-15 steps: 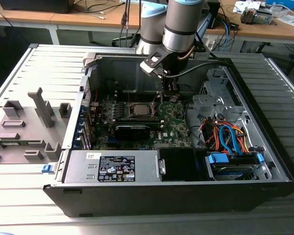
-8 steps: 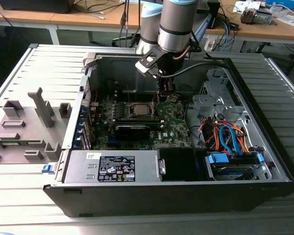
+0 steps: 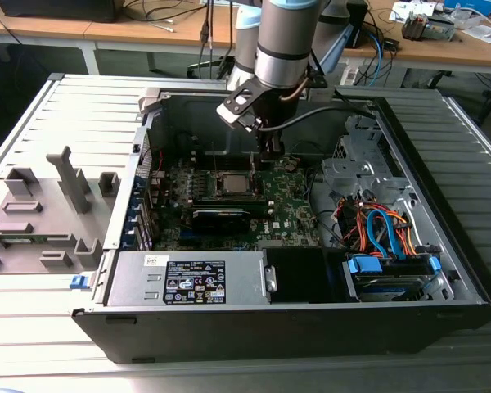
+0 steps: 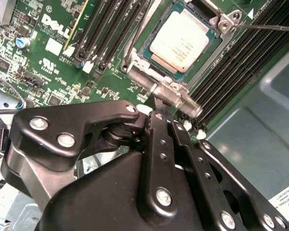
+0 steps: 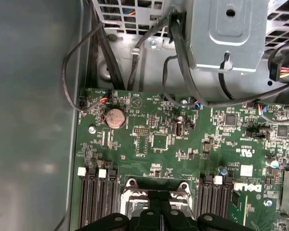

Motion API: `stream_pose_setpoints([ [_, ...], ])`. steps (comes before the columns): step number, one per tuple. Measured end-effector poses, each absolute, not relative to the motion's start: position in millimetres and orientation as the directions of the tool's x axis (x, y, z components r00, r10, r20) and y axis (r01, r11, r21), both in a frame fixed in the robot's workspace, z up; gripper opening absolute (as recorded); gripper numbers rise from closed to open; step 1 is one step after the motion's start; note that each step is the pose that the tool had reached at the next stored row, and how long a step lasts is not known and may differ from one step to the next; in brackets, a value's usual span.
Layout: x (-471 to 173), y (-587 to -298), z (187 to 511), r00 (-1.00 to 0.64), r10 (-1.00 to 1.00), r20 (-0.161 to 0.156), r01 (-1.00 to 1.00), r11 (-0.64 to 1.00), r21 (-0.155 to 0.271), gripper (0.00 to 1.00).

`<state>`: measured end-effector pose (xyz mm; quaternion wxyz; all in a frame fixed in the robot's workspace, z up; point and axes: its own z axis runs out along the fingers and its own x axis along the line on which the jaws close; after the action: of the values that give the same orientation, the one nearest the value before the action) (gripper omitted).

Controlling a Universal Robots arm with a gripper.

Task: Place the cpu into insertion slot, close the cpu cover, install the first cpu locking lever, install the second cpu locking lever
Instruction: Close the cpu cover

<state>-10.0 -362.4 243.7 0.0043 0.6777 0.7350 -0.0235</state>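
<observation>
The cpu (image 4: 180, 38), with its silver-grey top, lies flat in the insertion slot (image 3: 233, 184) on the green board. The cpu cover (image 4: 131, 54) stands open beside it as a silver frame. A thin locking lever (image 4: 272, 28) runs off from the cover's tab. My gripper (image 4: 157, 102) hangs just beside the socket's edge, its black fingers (image 4: 161, 144) drawn together with nothing seen between them. In the exterior view the gripper (image 3: 268, 155) stands over the board on the socket's far side. The first wrist view catches the gripper (image 5: 161, 217) above the socket rim (image 5: 156, 185).
Black memory slots (image 4: 111, 29) flank the socket. A power supply (image 3: 188, 282) fills the case's near side. A drive cage with orange and blue cables (image 3: 385, 237) sits at the exterior view's right. Grey fixtures (image 3: 41, 213) stand outside the case.
</observation>
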Motion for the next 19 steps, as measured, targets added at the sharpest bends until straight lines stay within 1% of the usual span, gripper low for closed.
stream_pose_setpoints([
  [11, -28.4, -362.4, 235.7, -0.081, 0.996, -0.037, 0.996, 0.08, -0.029, 0.11],
  [19, -44.8, -362.5, 221.7, -0.083, 0.996, -0.036, 0.996, 0.082, -0.029, 0.11],
])
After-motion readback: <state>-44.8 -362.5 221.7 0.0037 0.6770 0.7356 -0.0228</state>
